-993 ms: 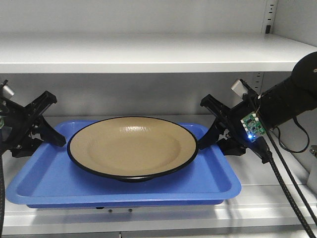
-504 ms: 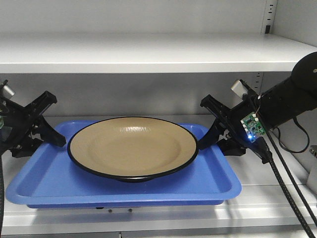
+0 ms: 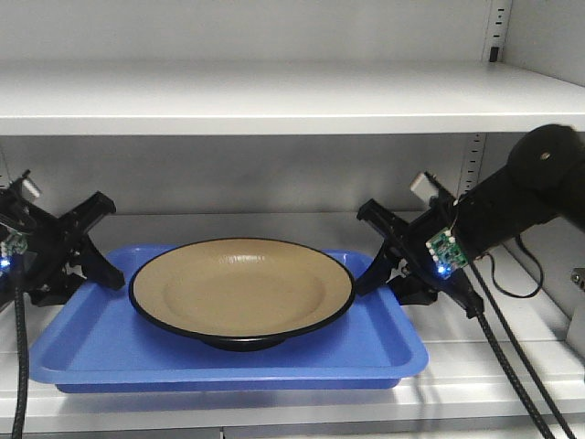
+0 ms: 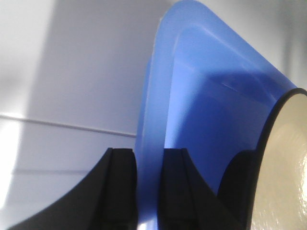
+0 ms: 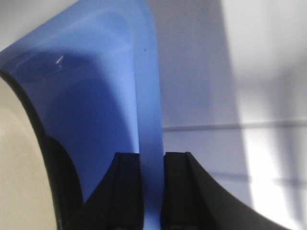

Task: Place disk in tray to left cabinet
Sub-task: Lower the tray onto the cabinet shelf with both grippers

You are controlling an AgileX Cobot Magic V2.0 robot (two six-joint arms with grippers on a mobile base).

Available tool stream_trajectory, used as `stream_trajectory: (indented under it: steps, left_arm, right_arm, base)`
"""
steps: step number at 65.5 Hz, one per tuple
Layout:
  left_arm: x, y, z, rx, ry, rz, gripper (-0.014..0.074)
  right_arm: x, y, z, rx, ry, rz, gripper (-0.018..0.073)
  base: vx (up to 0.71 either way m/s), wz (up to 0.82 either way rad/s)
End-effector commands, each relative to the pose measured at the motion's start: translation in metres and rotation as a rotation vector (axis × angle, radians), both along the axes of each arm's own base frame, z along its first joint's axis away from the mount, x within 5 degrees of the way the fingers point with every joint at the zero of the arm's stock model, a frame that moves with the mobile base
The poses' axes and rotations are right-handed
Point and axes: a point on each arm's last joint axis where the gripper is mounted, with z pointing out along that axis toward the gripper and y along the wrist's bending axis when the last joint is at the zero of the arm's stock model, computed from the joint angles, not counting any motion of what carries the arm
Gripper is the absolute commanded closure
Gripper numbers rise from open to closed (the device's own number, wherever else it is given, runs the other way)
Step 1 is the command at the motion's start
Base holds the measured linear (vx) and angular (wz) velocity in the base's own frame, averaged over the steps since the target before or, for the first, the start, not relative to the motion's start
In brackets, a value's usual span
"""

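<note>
The tan disk (image 3: 239,288) with its black rim lies in the middle of the blue tray (image 3: 91,347). The tray is level, low over the lower shelf (image 3: 274,402) of the white left cabinet; whether it touches the shelf I cannot tell. My left gripper (image 3: 99,265) is shut on the tray's left rim, and my right gripper (image 3: 370,265) is shut on its right rim. In the left wrist view the rim (image 4: 156,96) runs between the black fingers (image 4: 122,191), with the disk (image 4: 288,158) at right. The right wrist view shows the rim (image 5: 146,96) pinched likewise, with the disk (image 5: 19,167) at left.
An upper shelf (image 3: 274,96) spans the cabinet above the tray. A perforated peg strip (image 3: 498,37) runs down the back wall at right. Black cables (image 3: 512,357) hang from the right arm over the shelf's front right.
The tray with the disk has moved deeper into the cabinet and sits lower in view. Both grippers have moved with it, still clamped on its rims.
</note>
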Motion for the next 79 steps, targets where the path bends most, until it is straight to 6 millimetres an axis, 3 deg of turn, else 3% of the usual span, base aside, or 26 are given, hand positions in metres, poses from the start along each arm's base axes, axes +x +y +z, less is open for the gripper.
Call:
stream_trajectory:
  steps: [1, 28, 51, 68, 79]
  left_arm:
    - [-0.003, -0.015, 0.032, -0.144, -0.112, 0.038, 0.0596]
    - [0.049, -0.007, -0.006, -0.149, -0.207, 0.217, 0.0596]
    - [0.064, -0.004, -0.023, -0.142, -0.215, 0.262, 0.0563]
    - [0.066, -0.003, -0.022, -0.034, -0.338, 0.149, 0.0423]
    - [0.068, -0.001, -0.020, 0.006, -0.396, 0.129, 0.0252]
  right_arm:
    - [-0.003, 0.012, 0.037, 0.146, -0.165, -0.011, 0.0561]
    - [0.036, 0.009, 0.018, 0.148, -0.335, -0.172, 0.0560]
    - [0.053, 0.010, -0.013, 0.081, -0.363, -0.119, 0.0496]
    - [0.059, 0.007, -0.020, 0.043, -0.412, -0.083, 0.0321]
    - [0.063, -0.001, -0.019, 0.039, -0.438, -0.116, 0.0186]
  base:
    - [0.00, 0.00]
    - [0.00, 0.00]
    - [0.00, 0.00]
    - [0.00, 0.00]
    - [0.00, 0.00]
